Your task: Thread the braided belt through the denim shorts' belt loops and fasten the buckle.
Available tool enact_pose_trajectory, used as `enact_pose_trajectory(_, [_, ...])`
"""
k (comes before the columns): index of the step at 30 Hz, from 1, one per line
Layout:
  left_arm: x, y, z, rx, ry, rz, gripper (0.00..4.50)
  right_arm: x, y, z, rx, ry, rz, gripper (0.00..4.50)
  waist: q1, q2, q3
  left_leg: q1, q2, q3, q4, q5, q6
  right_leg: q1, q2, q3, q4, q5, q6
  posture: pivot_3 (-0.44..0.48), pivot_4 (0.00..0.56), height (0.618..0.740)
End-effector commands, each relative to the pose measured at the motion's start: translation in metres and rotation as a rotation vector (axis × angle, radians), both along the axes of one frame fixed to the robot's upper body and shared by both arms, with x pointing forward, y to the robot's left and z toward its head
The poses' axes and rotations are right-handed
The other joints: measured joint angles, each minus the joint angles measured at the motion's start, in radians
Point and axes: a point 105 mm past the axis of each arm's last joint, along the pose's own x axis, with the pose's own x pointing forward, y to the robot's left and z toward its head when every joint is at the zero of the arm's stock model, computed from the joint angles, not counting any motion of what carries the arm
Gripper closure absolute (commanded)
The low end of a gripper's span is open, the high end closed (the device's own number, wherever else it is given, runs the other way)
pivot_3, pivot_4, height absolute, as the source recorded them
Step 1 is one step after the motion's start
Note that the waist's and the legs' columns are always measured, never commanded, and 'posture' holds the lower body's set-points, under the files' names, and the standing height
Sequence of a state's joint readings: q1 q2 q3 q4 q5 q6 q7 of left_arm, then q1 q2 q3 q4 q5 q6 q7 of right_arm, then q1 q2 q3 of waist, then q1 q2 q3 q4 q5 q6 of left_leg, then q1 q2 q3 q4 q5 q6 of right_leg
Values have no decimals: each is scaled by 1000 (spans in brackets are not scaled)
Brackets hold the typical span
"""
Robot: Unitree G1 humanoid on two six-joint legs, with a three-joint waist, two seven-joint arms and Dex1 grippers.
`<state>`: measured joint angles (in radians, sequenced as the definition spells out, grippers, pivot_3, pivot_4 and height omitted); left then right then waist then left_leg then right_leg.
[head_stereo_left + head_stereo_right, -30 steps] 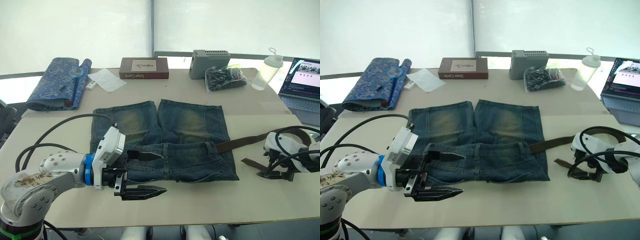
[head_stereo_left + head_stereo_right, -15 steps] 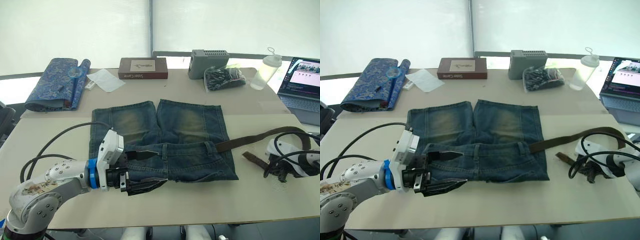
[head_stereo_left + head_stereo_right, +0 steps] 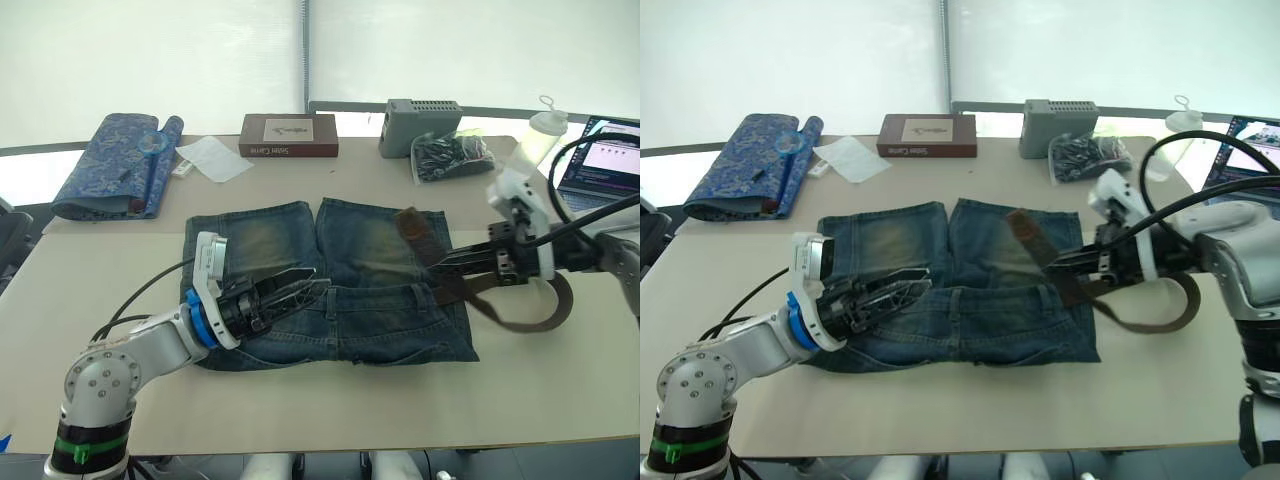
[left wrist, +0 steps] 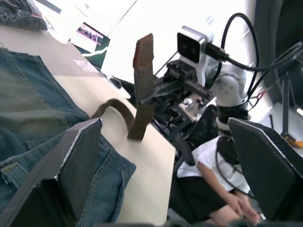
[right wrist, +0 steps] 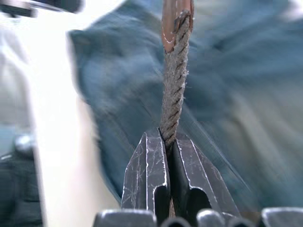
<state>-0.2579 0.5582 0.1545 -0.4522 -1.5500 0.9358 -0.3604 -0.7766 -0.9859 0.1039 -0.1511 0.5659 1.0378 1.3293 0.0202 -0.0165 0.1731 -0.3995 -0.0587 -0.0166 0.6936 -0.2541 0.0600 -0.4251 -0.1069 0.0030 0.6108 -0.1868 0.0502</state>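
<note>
The right gripper (image 3: 1060, 265), clamped on the braided belt (image 3: 1028, 242), holds its free end above the denim shorts (image 3: 952, 285). The strap's tip points toward eleven o'clock. The left gripper (image 3: 300, 285) hovers wide apart over the waistband, at nine o'clock from the belt.

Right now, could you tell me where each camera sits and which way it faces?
Left and right eye views: on the head, looking forward and down at the denim shorts; both arms show.
Left wrist view: along the left gripper toward the right gripper holding the braided belt.
Right wrist view: along its fingers, clamped on the belt.
All share the belt and shorts.
</note>
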Motion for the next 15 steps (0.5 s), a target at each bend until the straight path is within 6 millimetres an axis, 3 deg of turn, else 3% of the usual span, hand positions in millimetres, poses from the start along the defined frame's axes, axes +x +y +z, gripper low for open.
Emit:
enact_pose_trajectory(1, [0,-7,6,34,-15,-62,0,-7,20,8,-21,-13,113,4463,0,0,0,-1,-1,0,0,0,0,-1,0,0,0,0,0,0,150,740])
enact_pose_trajectory(5, [8,-16,16,71,-75,-109,0,-13,41,9,-46,-18,240,4463,-2,0,0,-2,-2,0,0,0,0,-3,0,0,0,0,0,0,150,740])
enact_pose_trajectory(12, [14,-27,22,143,-158,-160,0,-18,50,3,-81,-31,315,4463,-8,0,0,-3,-3,0,0,0,0,-4,0,0,0,1,0,0,150,740])
enact_pose_trajectory(15, [13,-28,25,144,-178,-178,892,-22,53,4,-79,-32,336,4500,-8,0,0,-4,-3,0,0,0,0,-6,0,0,1,1,0,0,150,740])
